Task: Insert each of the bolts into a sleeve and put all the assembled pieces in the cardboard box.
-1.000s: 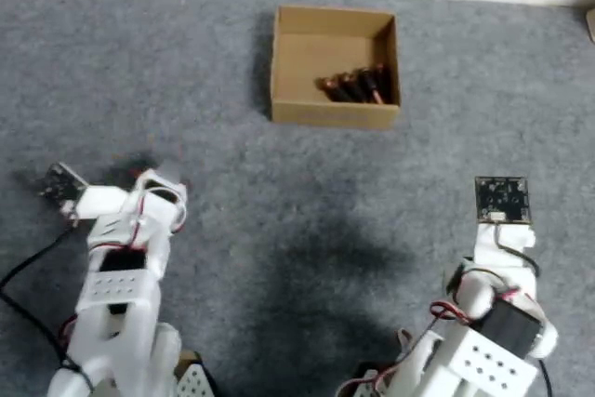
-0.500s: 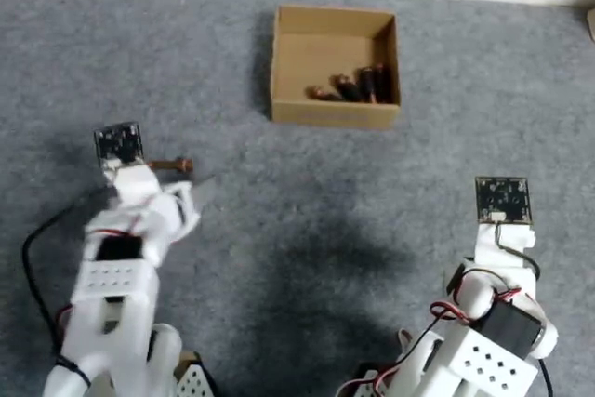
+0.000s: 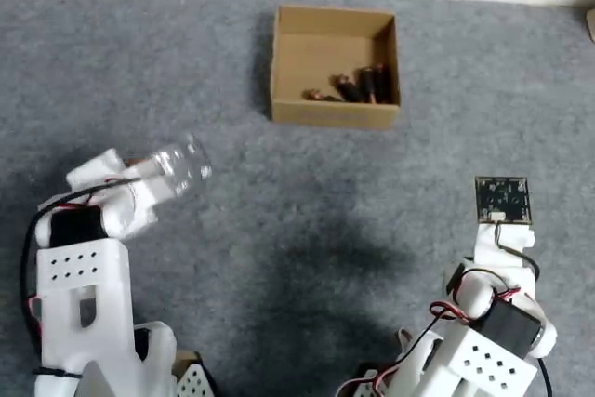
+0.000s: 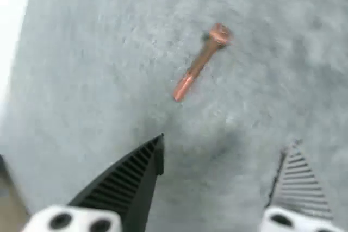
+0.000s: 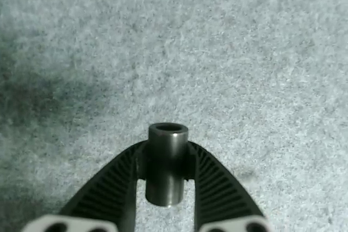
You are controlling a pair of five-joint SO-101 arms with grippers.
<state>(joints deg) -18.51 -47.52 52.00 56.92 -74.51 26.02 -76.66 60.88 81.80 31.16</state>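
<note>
Where the right arm (image 3: 483, 341) stands at the near right of the grey table (image 3: 307, 230), the high view gives its white links, red wires and the square camera board (image 3: 502, 200) at its forward end; the right wrist view supplies the grasp itself: the right pincer (image 5: 167, 155) is closed on a dark sleeve (image 5: 168, 139), a ribbed finger pressed to each side, the sleeve held upright between them with its open bore at the top and the table's grey nap below; at the near left the left arm (image 3: 84, 276) rises as a white block, its forward end blurred from above so that nothing can be told there of its fingers; the left wrist view settles it: the left pincer (image 4: 225, 145) is spread wide with nothing between its two dark fingers (image 4: 130, 180); just beyond the fingertips, apart from both, a copper-coloured bolt (image 4: 198, 66) lies flat and aslant on the table, its flanged head at the farther end; farther still, the high view shows the cardboard box (image 3: 316, 114) at the far middle of the table, open-topped and well apart from both arms; several dark and copper assembled pieces (image 3: 358, 88) lie inside against its near wall, toward the right corner.
</note>
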